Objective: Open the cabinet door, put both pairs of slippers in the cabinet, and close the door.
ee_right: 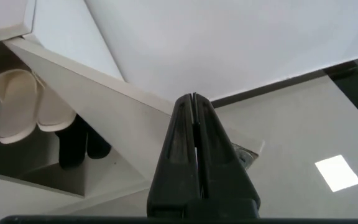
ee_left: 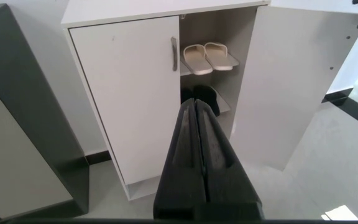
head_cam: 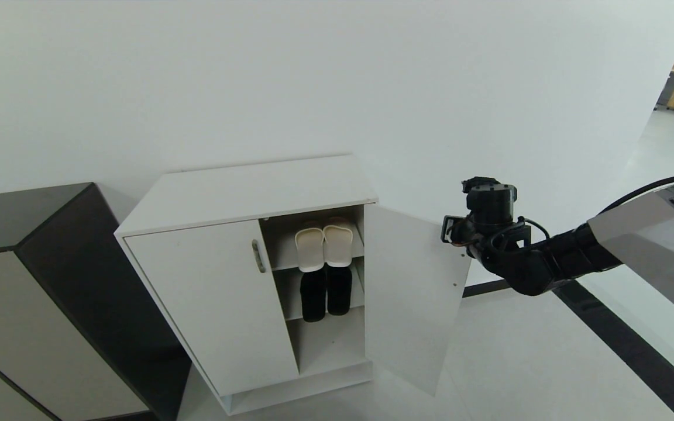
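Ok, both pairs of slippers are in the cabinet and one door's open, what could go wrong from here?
The white slippers and black slippers seem to overhang their shelves, so the open door could catch their ends and stop short of closing. The right hand is shut, up at the door's outer top corner with no grip on it; a push from there may slide off the edge.

A plain white cabinet (head_cam: 243, 193) is standing against a white wall (head_cam: 313, 76), its handle (head_cam: 258, 256) glinting silver. Inside the cabinet, cream slippers (head_cam: 323, 245) are sitting above black slippers (head_cam: 325, 292). Left of the cabinet, a neighbouring unit (head_cam: 79, 280) is showing black sides and greyish fronts. Right of the cabinet, a black stripe (head_cam: 623, 339) is crossing the pale grey floor (head_cam: 518, 362). The left gripper (ee_left: 194, 106) and right gripper (ee_right: 194, 99) are showing matt black.
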### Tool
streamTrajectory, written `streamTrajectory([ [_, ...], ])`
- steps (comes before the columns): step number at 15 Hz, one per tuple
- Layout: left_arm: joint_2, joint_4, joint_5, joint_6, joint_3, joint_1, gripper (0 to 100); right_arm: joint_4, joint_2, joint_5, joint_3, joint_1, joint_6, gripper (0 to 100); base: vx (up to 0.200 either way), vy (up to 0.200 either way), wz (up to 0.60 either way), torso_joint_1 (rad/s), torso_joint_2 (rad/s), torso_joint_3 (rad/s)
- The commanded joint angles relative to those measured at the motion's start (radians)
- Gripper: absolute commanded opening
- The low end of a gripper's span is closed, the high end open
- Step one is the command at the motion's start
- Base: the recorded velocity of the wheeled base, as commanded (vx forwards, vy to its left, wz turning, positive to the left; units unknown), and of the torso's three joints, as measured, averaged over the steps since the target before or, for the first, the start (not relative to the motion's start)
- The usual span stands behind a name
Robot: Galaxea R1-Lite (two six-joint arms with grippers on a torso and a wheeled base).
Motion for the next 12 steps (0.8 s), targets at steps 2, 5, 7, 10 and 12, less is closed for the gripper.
streamTrajectory([
  [2,0.0,-0.001,0.0,0.0,0.0,0.0,0,-0.001,0.032,0.0,-0.001,-0.006,-0.002,0,0.0,0.0,0.0,0.0,0.0,0.0],
  [5,0.0,-0.001,-0.001,0.0,0.0,0.0,0,-0.001,0.035,0.0,0.003,-0.006,-0.004,0,0.0,0.0,0.0,0.0,0.0,0.0],
  [7,0.0,-0.001,-0.001,0.0,0.0,0.0,0,-0.001,0.033,-0.002,0.008,-0.003,-0.004,0,0.0,0.0,0.0,0.0,0.0,0.0],
  [10,0.0,-0.001,-0.001,0.0,0.0,0.0,0,-0.002,0.009,-0.006,0.049,0.029,-0.007,0,0.0,0.0,0.0,0.0,0.0,0.0],
  [12,0.0,0.001,0.0,0.0,0.0,0.0,0,-0.002,-0.025,-0.008,0.085,0.067,-0.005,0,0.0,0.0,0.0,0.0,0.0,0.0],
])
